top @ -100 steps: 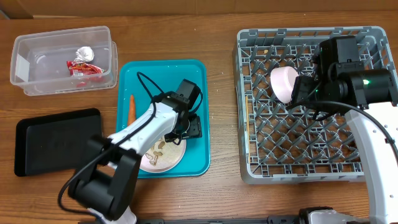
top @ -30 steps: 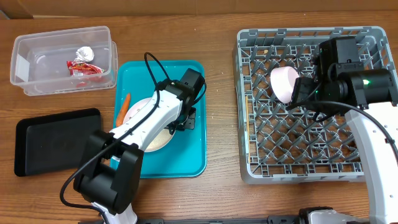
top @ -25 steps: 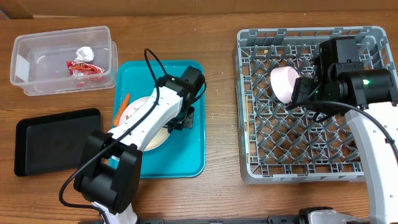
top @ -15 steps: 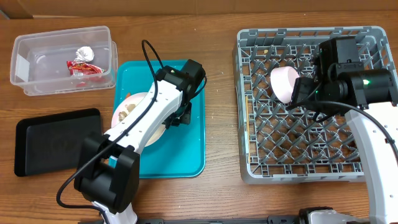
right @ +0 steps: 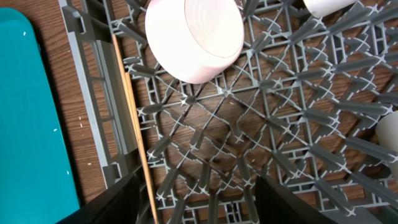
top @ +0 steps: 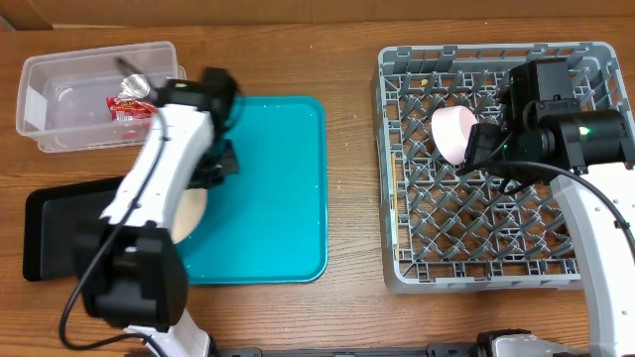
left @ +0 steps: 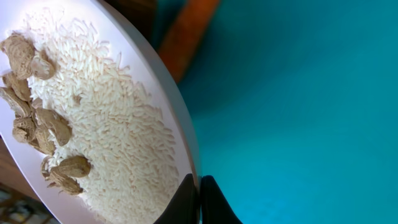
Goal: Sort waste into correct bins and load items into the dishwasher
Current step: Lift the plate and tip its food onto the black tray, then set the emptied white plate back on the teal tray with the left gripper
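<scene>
My left gripper (left: 199,200) is shut on the rim of a white plate (left: 106,124), which is tilted and carries white rice grains and tan peanut shells (left: 34,118). Overhead, the left gripper (top: 212,177) holds this plate (top: 189,213) at the teal tray's left edge, beside the black tray (top: 69,233). An orange carrot (left: 189,31) lies just beyond the plate. The clear tub (top: 60,94) holds a red wrapper (top: 129,107) and a paper ball (top: 136,84). My right gripper (right: 196,208) hangs open over the grey dish rack (right: 261,124), just short of a white bowl (right: 193,37). Chopsticks (right: 134,124) lie along the rack's edge.
The teal tray (top: 268,188) lies between the bins and the rack (top: 496,248). Other white dishes (right: 329,5) stand in the rack's far part. My left arm reaches over the tub's right end.
My left arm has swung left with the plate, from the teal tray's middle to its left edge by the black tray. The right arm has not moved.
</scene>
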